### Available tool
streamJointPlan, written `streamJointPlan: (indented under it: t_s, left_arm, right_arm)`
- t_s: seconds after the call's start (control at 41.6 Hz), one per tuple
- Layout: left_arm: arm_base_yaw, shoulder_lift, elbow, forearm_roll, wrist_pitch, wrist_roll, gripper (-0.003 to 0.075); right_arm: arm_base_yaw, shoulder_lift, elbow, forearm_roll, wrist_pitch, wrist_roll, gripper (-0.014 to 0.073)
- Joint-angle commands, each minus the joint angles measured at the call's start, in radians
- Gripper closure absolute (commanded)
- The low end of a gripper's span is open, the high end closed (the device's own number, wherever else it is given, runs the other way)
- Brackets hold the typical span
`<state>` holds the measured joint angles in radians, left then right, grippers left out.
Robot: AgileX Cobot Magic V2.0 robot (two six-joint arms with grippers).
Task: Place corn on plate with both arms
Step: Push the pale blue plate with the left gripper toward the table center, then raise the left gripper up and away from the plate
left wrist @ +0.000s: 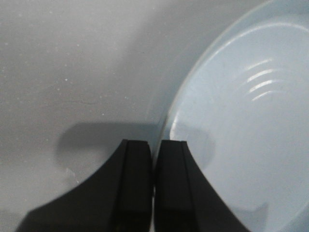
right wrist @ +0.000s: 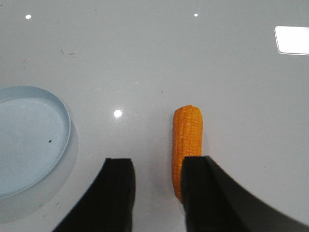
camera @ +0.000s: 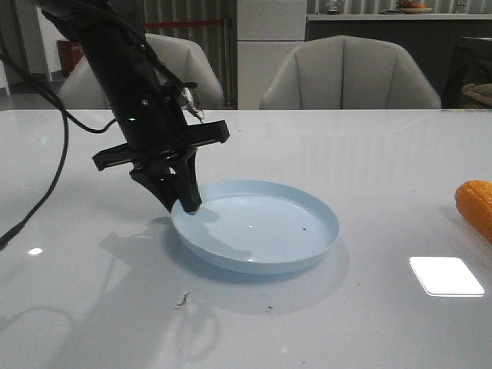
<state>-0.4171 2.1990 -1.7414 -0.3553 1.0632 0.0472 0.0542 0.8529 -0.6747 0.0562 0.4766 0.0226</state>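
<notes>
Corn, an orange-yellow kernelled cob [right wrist: 187, 145], lies near the table's right edge, unlifted; my right jaws gape, left jaws clench the round pale blue plate [camera: 307, 257]'s rim; next, grasp it.

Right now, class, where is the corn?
The corn lies on the table at the front view's right edge, right of the plate, apart from it.

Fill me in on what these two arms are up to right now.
The left gripper is pinched shut on the near-left rim of the pale blue plate, which sits on the white table. The right gripper is open above the table, with the corn lying beside one finger, not yet grasped. The plate holds no corn.
</notes>
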Motion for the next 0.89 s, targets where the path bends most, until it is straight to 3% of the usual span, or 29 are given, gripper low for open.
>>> streamJointPlan:
  t_s: [0.0,0.24,0.384,0.576,0.864]
  left_arm:
    - [-0.006,-0.06,-0.032,-0.024,0.006,0.027,0.0557]
    - [-0.006,-0.06,-0.036,-0.024,0.015,0.062,0.0351]
    - [-0.004,-0.06,-0.098,-0.024,0.052,0.064,0.0344]
    - [0.037,-0.081,-0.342,-0.024,0.17,0.088,0.0344]
    - [0.127,-0.187,-0.712,0.014,0.099,0.151,0.0344]
  right_arm:
    - [0.001,-0.003,-0.033,0.004,-0.072,-0.001,0.023]
    - [0.001,-0.003,-0.033,0.004,-0.074,-0.001,0.023]
    - [0.001,-0.003,-0.033,0.004,-0.077,-0.001,0.023]
    - [0.001,-0.003,-0.033,0.004,-0.09,-0.001,0.023]
    - [0.001,-0.003,-0.033,0.004,-0.084,-0.001,0.023]
